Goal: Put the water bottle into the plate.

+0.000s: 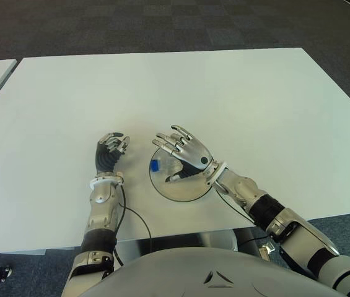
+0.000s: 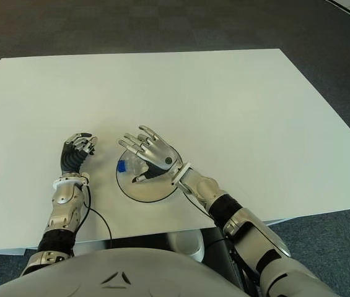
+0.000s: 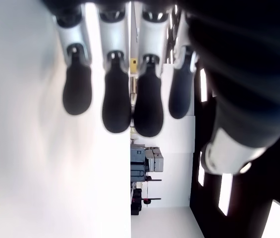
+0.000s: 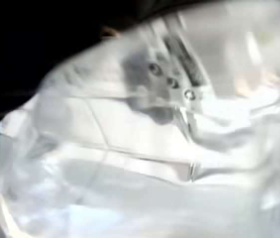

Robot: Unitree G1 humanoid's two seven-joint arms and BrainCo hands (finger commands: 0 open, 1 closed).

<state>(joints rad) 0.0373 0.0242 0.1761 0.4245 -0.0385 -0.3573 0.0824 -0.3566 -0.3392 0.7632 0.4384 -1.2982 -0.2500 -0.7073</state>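
The bottle (image 1: 165, 168) lies on its side in the plate (image 1: 187, 192), blue cap (image 1: 154, 165) pointing left, near the table's (image 1: 224, 93) near edge. The right hand (image 1: 184, 156) hovers directly over it, fingers (image 1: 170, 143) spread and extended to the left, the thumb tucked beneath close to the bottle's body; nothing is pinched, which suggests a release, with the bottle's weight on the plate rather than in the hand. The right wrist view shows only clear plastic filling the frame, so the palm sits very close above it. The left hand (image 1: 111, 152) shows just left of the plate, fingers curled, empty, clear of the work.
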